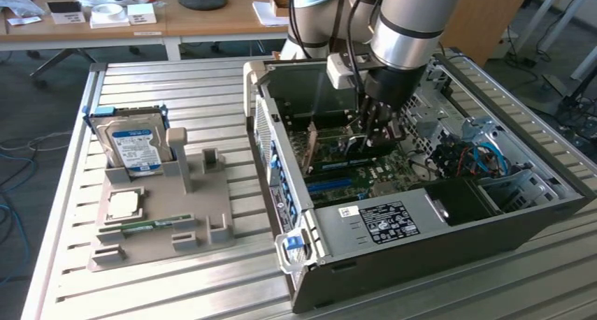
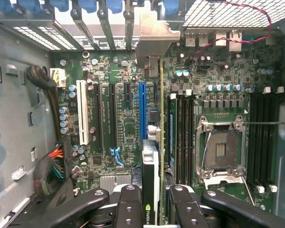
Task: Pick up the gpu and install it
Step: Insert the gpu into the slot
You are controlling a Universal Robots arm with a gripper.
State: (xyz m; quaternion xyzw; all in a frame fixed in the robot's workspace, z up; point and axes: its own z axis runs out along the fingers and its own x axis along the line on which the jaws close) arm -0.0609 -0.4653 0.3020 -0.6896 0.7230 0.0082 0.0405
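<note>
Upper centre of the exterior view, your gripper [image 1: 378, 135] hangs inside the open computer case [image 1: 466, 244]. It clamps the gpu [image 2: 152, 166], which stands on edge over the motherboard [image 2: 118, 118].

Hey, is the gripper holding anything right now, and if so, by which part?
Yes. The gripper holds the gpu, its fingers clamped on the card's two flat faces, well away from the silver bracket.

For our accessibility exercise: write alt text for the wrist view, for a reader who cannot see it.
The gripper holds the gpu edge-on over a green motherboard, beside a blue slot, its silver bracket at the far end.
</note>
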